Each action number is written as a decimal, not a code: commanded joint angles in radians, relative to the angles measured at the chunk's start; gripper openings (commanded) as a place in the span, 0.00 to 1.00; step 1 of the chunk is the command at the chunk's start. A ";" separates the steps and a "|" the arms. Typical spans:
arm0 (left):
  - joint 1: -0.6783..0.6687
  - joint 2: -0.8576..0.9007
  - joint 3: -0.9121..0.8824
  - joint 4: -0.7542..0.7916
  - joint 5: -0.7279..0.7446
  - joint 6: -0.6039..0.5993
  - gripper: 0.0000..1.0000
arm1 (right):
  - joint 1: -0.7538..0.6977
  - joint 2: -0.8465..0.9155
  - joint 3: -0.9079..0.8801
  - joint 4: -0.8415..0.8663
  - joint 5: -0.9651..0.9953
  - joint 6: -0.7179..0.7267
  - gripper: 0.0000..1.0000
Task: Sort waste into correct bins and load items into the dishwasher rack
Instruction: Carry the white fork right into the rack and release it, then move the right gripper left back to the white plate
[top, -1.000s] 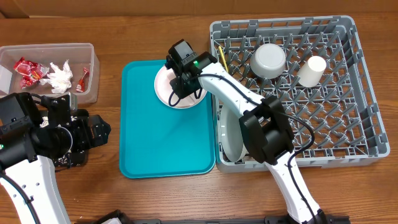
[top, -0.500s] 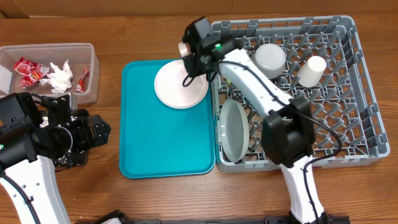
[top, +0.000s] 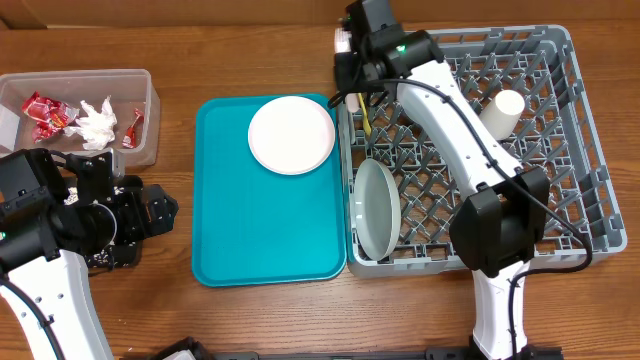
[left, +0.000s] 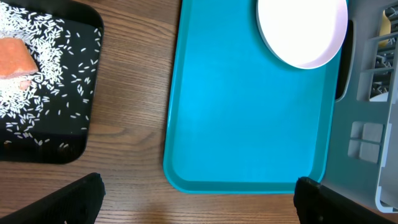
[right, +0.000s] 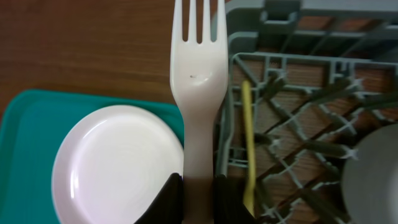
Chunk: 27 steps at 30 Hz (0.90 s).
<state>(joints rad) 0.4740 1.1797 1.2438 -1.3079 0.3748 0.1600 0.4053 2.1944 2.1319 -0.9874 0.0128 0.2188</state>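
My right gripper (top: 352, 62) (right: 198, 186) is shut on a white plastic fork (right: 198, 74) and holds it over the back left corner of the grey dishwasher rack (top: 560, 200) (right: 280, 62). A yellow piece of cutlery (top: 365, 115) (right: 247, 143) lies in the rack just below it. A grey plate (top: 378, 208) stands upright in the rack, and a white cup (top: 503, 112) sits at the back right. The pale plate (top: 291, 135) (left: 301, 31) lies on the teal tray (top: 260, 220). My left gripper (top: 150, 215) (left: 199, 205) is open and empty over the table.
The clear tub (top: 145, 120) at the back left holds red wrappers (top: 40, 112) and a white napkin (top: 97, 125). The black tray (left: 62, 124) under my left arm holds rice grains and an orange cube (left: 15, 59).
My right gripper has carried the white fork from above the pale plate to the right and back, over the rack's corner. The left arm has not moved.
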 joint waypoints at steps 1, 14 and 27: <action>0.003 0.005 -0.007 0.004 0.010 0.008 1.00 | 0.003 -0.027 0.021 -0.006 0.077 0.025 0.11; 0.003 0.005 -0.007 0.004 0.010 0.008 1.00 | 0.003 -0.025 -0.068 0.043 0.085 0.021 0.49; 0.003 0.005 -0.007 0.004 0.010 0.008 1.00 | 0.017 -0.071 -0.002 -0.085 0.084 0.070 0.73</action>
<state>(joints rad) 0.4740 1.1797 1.2438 -1.3079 0.3748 0.1600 0.4072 2.1944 2.0754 -1.0641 0.0963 0.2703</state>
